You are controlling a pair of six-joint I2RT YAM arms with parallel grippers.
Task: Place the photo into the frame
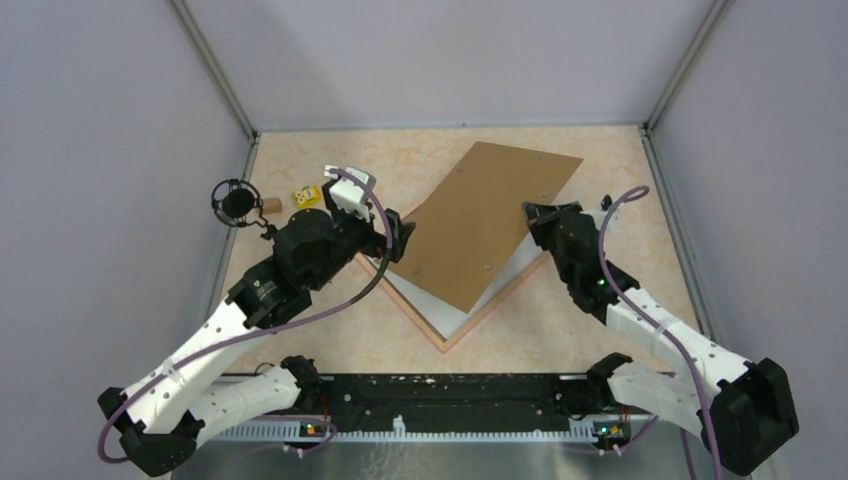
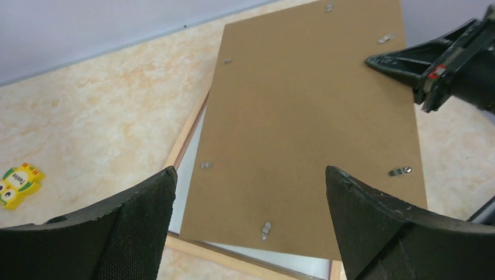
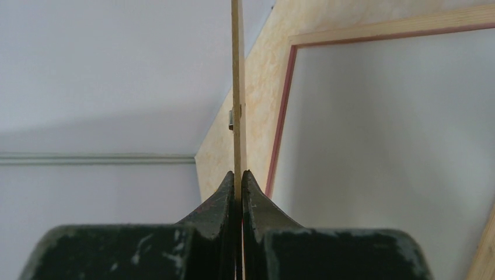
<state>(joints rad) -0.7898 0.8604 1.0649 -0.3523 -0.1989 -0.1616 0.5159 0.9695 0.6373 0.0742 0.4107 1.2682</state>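
The salmon-pink frame lies flat on the table, turned like a diamond. A plain white sheet fills its opening and looks like the photo's back. A brown backing board is tilted up over the frame, covering most of it. My right gripper is shut on the board's right edge, seen edge-on between its jaws. My left gripper stands wide open at the board's left edge, with nothing between its fingers. The frame rail and a white strip show beside the board.
A yellow toy block and a small brown block lie at the back left, next to a black ring-shaped device. Grey walls enclose the table on three sides. The toy also appears in the left wrist view.
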